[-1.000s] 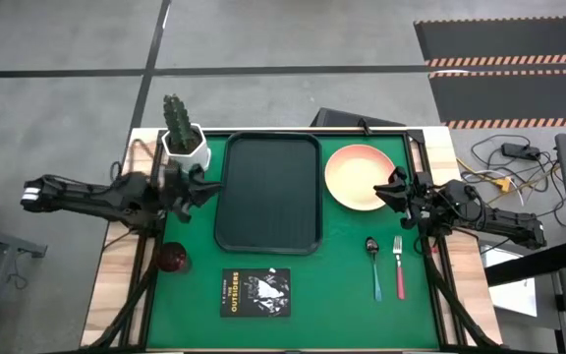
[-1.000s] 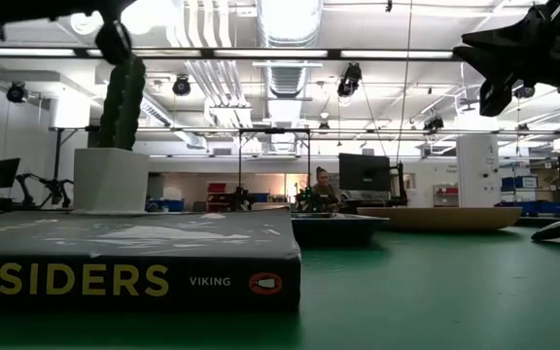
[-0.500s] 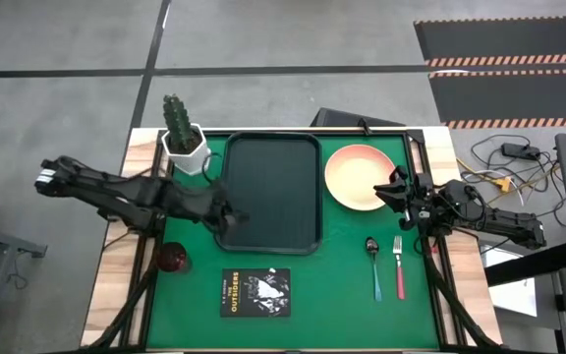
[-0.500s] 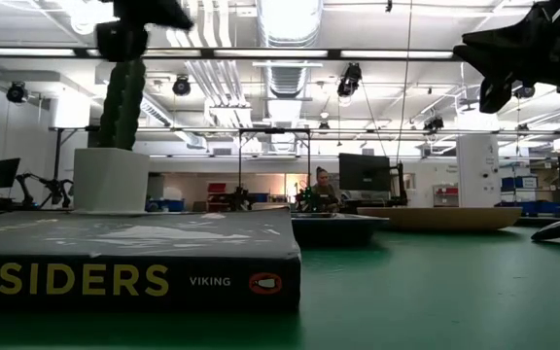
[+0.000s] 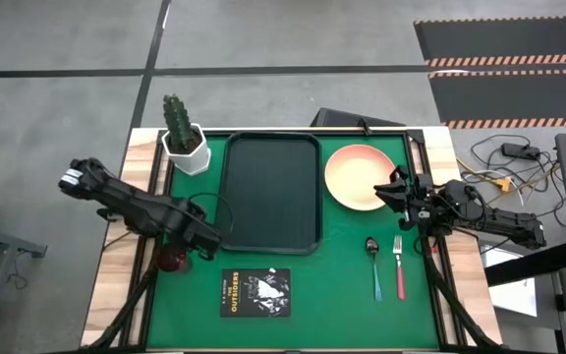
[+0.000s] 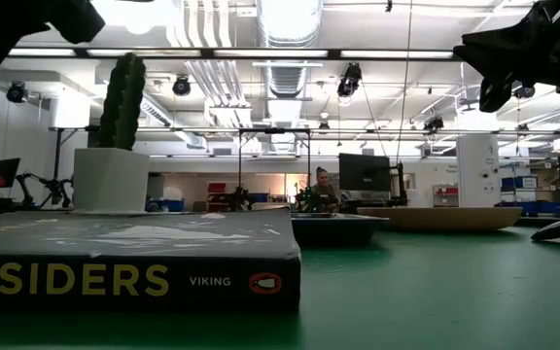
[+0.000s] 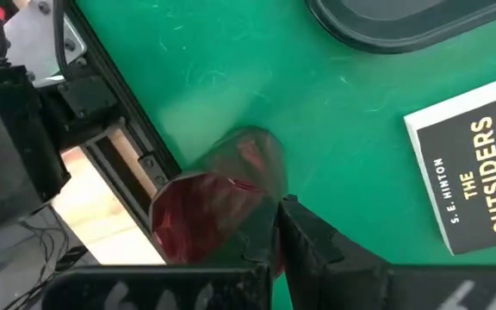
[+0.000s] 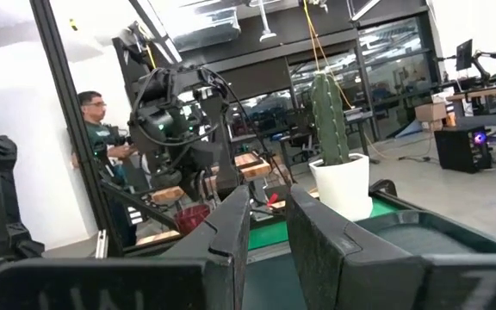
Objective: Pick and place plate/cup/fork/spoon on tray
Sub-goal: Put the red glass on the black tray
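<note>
Left tool (image 5: 202, 243) hangs at the lower left of the high view, right over the cup (image 5: 172, 259); its fingers are closed, and in the left wrist view they (image 7: 304, 241) sit close together just beside the cup (image 7: 222, 207). Right tool (image 5: 393, 189) waits at the right edge of the plate (image 5: 357, 176), its fingers (image 8: 231, 226) near each other with a narrow gap.

That cup is a small dark red cylinder standing on the bright green mat (image 5: 332, 280) near its left border, beside the pale wooden tabletop (image 5: 116, 280) edge. To its right lies a black book (image 5: 254, 292), and above the book the dark, rounded tray (image 5: 268, 192) fills the mat's centre. A round peach plate sits to the right of the tray. Below the plate lie the teal-handled spoon (image 5: 374, 265) and the red-handled fork (image 5: 399, 265), side by side. A white pot with a cactus (image 5: 182, 136) stands at the upper left corner.

Around the tabletop is a grey floor; the low view shows a bright workshop with ceiling lights, and a person (image 8: 102, 142) stands in the right wrist view.
</note>
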Controlling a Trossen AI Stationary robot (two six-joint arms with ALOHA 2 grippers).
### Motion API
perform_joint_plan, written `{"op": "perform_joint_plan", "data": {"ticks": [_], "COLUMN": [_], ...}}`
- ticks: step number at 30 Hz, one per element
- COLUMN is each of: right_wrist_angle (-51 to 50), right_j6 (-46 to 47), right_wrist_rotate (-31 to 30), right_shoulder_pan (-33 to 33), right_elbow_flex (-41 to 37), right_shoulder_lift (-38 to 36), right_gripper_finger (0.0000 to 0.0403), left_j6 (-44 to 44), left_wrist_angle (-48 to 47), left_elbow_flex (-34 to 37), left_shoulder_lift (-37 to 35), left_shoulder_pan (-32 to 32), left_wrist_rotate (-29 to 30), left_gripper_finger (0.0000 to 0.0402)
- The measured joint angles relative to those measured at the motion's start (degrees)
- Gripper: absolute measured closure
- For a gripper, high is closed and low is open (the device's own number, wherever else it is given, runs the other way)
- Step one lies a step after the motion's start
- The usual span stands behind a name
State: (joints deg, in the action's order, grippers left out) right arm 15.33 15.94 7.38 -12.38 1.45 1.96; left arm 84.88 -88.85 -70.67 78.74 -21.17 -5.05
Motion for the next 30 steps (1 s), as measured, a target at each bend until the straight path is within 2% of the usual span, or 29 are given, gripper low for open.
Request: {"op": "perform_joint_plan", "data": {"ticks": [6,15,19,22,26,30], "right_wrist_angle": [-0.04,-0.49,-1.46,-1.83,-1.81,-1.79], "right_j6": [0.08,0.61,0.59,0.59,0.50,-0.14], "right_wrist_rotate": [0.00,0.02,0.02,0.02,0.02,0.02], "right_shoulder_pan": [0.00,0.00,0.00,0.00,0.00,0.00], "right_elbow_flex": [0.00,0.04,0.04,0.07,0.07,0.07], "right_shoulder_lift": [0.00,0.00,0.00,0.00,0.00,0.00], "right_gripper_finger": [0.0335,0.0335,0.0335,0.0335,0.0335,0.0335], "left_j6": [0.64,6.82,9.27,10.82,11.03,12.18], "left_wrist_angle": [-0.14,4.11,4.91,6.33,7.43,7.45], "left_elbow_flex": [0.83,1.09,2.73,4.20,4.72,4.82], "left_shoulder_lift": [-0.82,-0.86,-0.87,-0.87,-0.87,-0.87], "left_shoulder_pan": [-1.21,-6.16,-6.89,-7.94,-9.01,-9.46], "left_wrist_rotate": [-0.46,0.54,0.56,-1.93,-1.96,-2.06], "left_gripper_finger": [0.0402,0.0397,0.0366,0.0331,0.0288,0.0273]}}
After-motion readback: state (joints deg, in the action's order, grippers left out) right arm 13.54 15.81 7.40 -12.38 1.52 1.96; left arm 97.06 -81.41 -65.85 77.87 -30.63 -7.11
